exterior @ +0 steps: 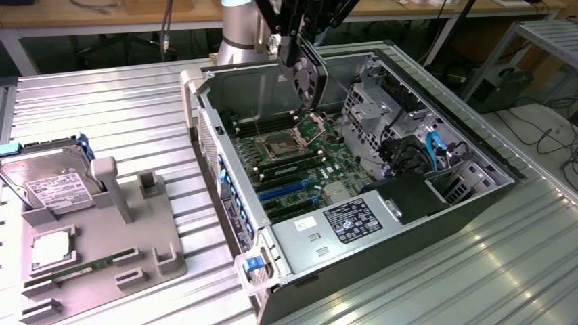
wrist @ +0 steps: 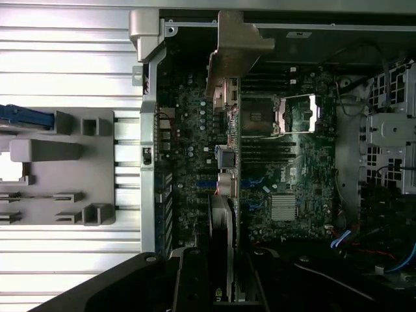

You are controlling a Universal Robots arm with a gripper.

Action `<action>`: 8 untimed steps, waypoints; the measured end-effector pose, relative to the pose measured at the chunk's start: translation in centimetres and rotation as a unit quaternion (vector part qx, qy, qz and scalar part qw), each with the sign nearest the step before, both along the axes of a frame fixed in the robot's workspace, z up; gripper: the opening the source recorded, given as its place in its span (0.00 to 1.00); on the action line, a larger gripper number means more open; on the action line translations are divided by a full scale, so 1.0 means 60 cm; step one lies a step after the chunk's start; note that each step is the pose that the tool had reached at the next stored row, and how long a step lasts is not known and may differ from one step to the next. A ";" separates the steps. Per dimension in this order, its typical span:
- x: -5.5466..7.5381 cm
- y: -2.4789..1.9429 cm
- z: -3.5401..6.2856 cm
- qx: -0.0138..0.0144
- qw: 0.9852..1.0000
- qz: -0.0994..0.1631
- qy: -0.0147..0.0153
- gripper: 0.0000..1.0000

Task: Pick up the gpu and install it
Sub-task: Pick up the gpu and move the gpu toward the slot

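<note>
From my desk I see the gripper (exterior: 296, 59) clamped on the graphics card (exterior: 307, 81), holding it on edge above the open computer case (exterior: 243, 91). The card hangs over the far end of the motherboard (exterior: 298, 169), near the open processor socket (exterior: 312, 125), and it is not seated in any slot. Through the wrist camera I look straight down the card (wrist: 234, 52). Its silver bracket points away from the gripper (wrist: 221, 283), and the motherboard (wrist: 286, 169) is spread out beneath it.

The case lies on its side on a ribbed metal table (exterior: 108, 101) that catches bright glare (the grooves run the length of the table). A grey holder (exterior: 153, 271) sits on the table at the exterior view's left, beside the case. A hard drive (exterior: 54, 179) stands tilted in it, and a narrow green memory stick (exterior: 91, 264) stands on edge near its front. The wrist camera shows the same table (wrist: 65, 65) and holder (wrist: 84, 169) next to the case wall.

Behind the table runs a wooden bench (exterior: 81, 17), and the arm's silver column (exterior: 239, 34) rises in front of it. At the exterior view's right, loose cables (exterior: 551, 135) lie on a pale floor near a metal rack (exterior: 542, 40).
</note>
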State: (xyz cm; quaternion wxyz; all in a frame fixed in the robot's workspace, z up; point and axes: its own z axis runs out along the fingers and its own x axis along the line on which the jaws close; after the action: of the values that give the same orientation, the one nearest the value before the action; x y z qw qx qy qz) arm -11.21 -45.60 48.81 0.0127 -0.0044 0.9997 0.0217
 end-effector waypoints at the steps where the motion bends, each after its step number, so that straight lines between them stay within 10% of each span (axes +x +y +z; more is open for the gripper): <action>1: 0.003 0.0000 0.000 0.000 1.000 0.000 0.000 0.27; 8: 0.023 0.0000 0.000 0.000 1.000 0.000 0.000 0.27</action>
State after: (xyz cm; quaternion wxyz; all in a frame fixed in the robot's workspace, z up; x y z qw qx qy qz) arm -9.80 -45.60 48.81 0.0127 -0.0044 0.9997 0.0217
